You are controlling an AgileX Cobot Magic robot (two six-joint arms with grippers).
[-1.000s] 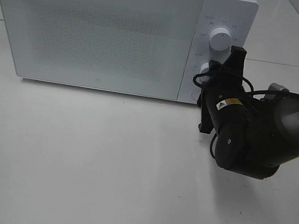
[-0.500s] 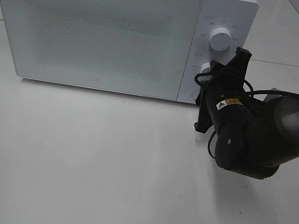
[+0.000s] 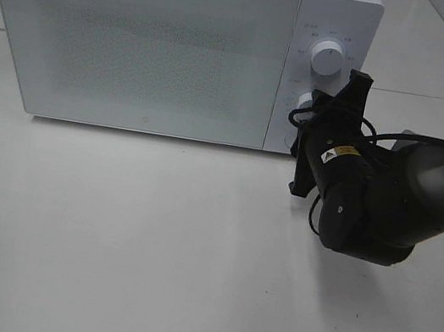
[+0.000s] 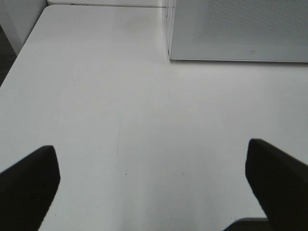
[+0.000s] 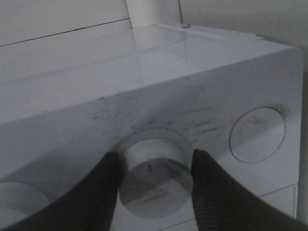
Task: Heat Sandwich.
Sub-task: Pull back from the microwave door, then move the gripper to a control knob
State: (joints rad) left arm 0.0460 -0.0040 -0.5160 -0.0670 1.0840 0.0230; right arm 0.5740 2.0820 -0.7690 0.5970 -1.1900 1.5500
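Right tool (image 5: pixel 155 188) gripping lower knob (image 5: pixel 155 174), microwave (image 3: pixel 158 43) closed — left tool (image 4: pixel 154 185) spread wide

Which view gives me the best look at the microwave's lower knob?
The right wrist view: the lower knob sits close and central, red mark visible, the right tool clamped on its sides. Exterior high shows only a sliver of it beside the tool. Left wrist shows just a corner of the microwave, no knob.

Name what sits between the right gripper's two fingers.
The lower knob on the microwave, clasped by the fingers; the right wrist view shows it.
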